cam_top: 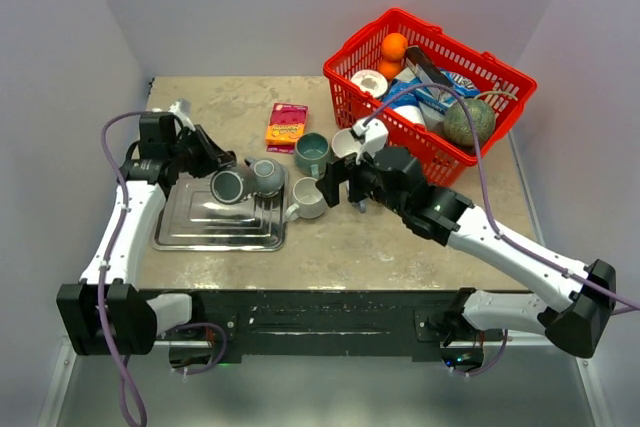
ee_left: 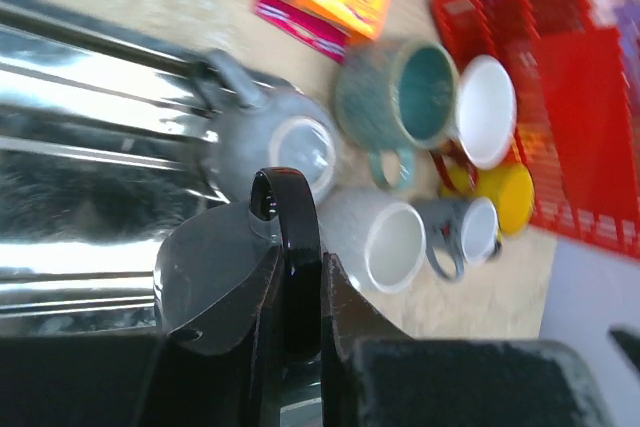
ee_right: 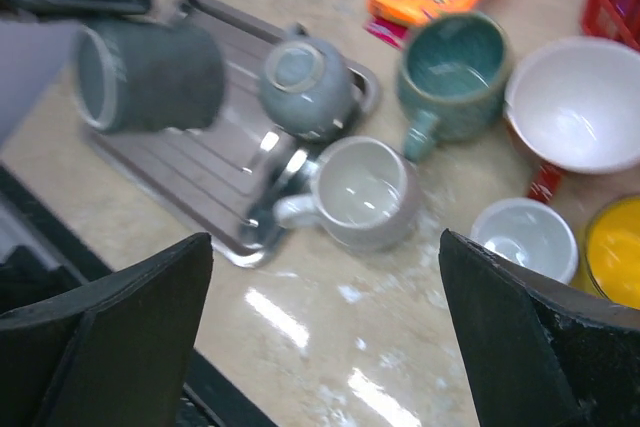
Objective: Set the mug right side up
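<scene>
- Mug of dark grey ceramic (ee_right: 150, 75) hangs tipped on its side above the ribbed steel tray (cam_top: 200, 222), its mouth facing sideways rather than up or down.
- The left gripper (ee_left: 293, 292) has its fingers pinched together on the mug's glossy black loop handle (ee_left: 288, 197). The left wrist view shows this clamp up close, while the overhead view shows only gripper and mug meeting.
- The right wrist view alone shows the held mug from the side, and there it appears lifted off the tray.
- The right gripper (ee_right: 325, 247) has its fingers spread wide with nothing between them. It hovers over the beige stone-look table (cam_top: 380, 247), near a pale white mug (ee_right: 365, 192) that stands upright just off the tray's corner.
- A blue-grey mug turned base up (cam_top: 266, 176) sits at the far right corner of the tray, just beside the held mug.
- A teal glazed mug (ee_left: 400, 97) and a white bowl (ee_left: 485, 112) stand upright beyond the pale mug.
- Both wrist views show a small grey cup (ee_right: 525, 237) and a yellow cup (ee_right: 615, 247). The right arm covers them in the overhead view.
- Only the overhead view takes in the whole red plastic basket (cam_top: 345, 82) at the far right, with an orange fruit (cam_top: 394, 45) and a round green melon (cam_top: 468, 122) inside.
- An orange-and-pink snack packet (cam_top: 286, 125) lies flat beyond the tray.
</scene>
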### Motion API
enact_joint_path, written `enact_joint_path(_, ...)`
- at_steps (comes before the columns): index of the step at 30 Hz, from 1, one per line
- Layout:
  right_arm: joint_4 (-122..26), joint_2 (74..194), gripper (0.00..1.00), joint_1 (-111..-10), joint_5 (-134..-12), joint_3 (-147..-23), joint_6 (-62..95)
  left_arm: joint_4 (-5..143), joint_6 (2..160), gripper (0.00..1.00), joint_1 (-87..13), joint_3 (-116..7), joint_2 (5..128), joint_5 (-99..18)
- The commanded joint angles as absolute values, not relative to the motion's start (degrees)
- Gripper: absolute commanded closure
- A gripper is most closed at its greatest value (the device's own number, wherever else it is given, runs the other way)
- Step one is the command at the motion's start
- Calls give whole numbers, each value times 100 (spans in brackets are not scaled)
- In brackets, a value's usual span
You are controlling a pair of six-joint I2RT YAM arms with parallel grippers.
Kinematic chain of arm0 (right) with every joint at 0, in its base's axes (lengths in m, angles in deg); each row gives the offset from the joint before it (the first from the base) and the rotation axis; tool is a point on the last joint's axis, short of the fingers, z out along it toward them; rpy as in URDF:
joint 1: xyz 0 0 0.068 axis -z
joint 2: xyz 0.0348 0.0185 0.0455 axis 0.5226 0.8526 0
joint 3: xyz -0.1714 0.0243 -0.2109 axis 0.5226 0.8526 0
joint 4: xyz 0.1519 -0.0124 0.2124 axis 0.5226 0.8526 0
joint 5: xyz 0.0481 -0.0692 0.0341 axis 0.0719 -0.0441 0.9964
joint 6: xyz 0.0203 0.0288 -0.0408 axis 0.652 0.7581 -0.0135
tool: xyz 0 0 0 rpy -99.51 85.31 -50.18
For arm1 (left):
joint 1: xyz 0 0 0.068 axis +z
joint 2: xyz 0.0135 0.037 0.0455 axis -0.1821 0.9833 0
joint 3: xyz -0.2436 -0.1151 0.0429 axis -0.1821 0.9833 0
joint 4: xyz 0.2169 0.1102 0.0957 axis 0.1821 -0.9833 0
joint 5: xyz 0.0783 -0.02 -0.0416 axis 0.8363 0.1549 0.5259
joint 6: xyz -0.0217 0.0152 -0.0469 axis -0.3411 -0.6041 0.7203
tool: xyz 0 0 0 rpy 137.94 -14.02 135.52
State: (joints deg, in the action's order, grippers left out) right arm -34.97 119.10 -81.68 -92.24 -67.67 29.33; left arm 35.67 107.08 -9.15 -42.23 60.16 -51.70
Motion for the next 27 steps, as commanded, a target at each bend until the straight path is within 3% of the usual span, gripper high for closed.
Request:
enact_joint_path(1, -4044, 12041, 3, -8169, -7660, -7769, 2611, 3999, 9331, 100, -1179, -4206, 5308, -7122)
enact_joint_path(14, -4826, 12605, 5, -8169, -5355, -8342, 2023, 5256, 9391, 100, -1515, -4205, 4119, -9575)
enact_joint_path(27, -4669, 12886, 6, -8160, -4649, -8649, 590, 6891, 10534, 100, -1568, -4161, 3846, -10726)
